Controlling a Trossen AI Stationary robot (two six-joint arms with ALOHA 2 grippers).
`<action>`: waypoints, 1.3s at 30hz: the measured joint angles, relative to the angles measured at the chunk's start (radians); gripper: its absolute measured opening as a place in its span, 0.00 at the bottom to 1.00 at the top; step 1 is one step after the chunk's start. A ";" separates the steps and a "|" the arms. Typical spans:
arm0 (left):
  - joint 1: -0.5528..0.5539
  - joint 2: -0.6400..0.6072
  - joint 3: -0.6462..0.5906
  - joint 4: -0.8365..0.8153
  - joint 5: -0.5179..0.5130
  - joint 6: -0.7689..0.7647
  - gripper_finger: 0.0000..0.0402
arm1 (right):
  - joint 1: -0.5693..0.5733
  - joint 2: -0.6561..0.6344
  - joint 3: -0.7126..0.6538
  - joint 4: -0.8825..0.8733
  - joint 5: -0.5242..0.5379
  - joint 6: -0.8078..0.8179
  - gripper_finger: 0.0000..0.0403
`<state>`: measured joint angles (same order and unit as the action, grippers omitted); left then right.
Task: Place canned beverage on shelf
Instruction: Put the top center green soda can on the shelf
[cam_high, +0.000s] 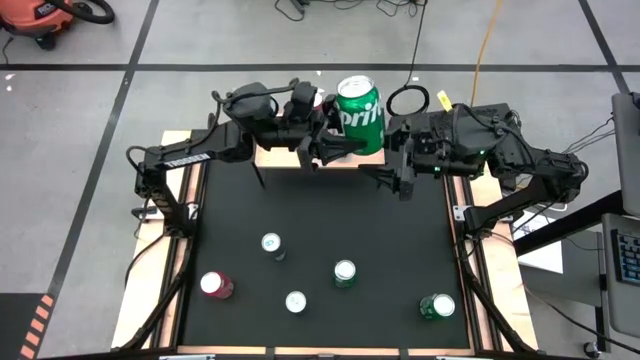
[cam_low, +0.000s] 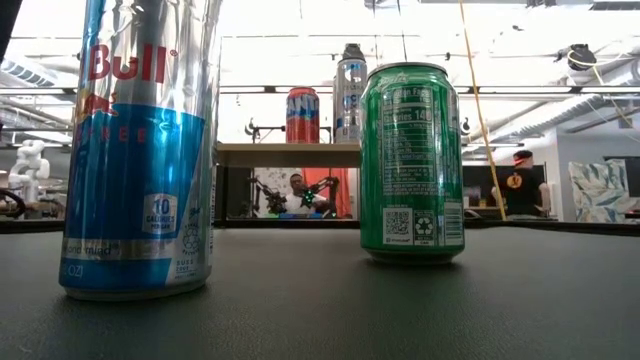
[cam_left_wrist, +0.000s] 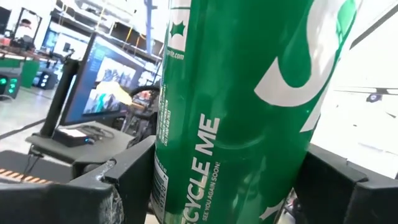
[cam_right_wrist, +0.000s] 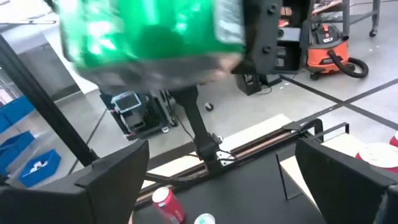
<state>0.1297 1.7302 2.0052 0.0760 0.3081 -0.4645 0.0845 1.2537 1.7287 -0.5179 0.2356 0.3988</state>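
L gripper (cam_high: 328, 140) was clamped on the green Sprite can (cam_high: 359, 115), held above the shelf (cam_high: 290, 158). R gripper (cam_high: 397, 172) hung just beside shelf, fingers wide apart, holding nothing.

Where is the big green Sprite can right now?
In the high view the green Sprite can is at the table's far edge, over the shelf, held between the fingers of the left gripper. The open right gripper waits just beside it.
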 joint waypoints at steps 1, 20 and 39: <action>0.001 0.000 0.000 -0.004 -0.002 0.000 0.75 | -0.003 -0.001 0.000 -0.001 0.000 0.002 0.95; -0.007 0.020 0.000 -0.041 -0.089 -0.045 0.75 | -0.085 -0.008 0.000 0.050 -0.234 -0.030 0.99; -0.028 0.027 0.002 -0.081 -0.133 0.030 0.75 | -0.105 -0.008 -0.002 0.111 -0.235 -0.087 0.93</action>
<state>0.1018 1.7573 2.0068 -0.0055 0.1749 -0.4345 -0.0208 1.2461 1.7271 -0.4068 0.0002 0.3118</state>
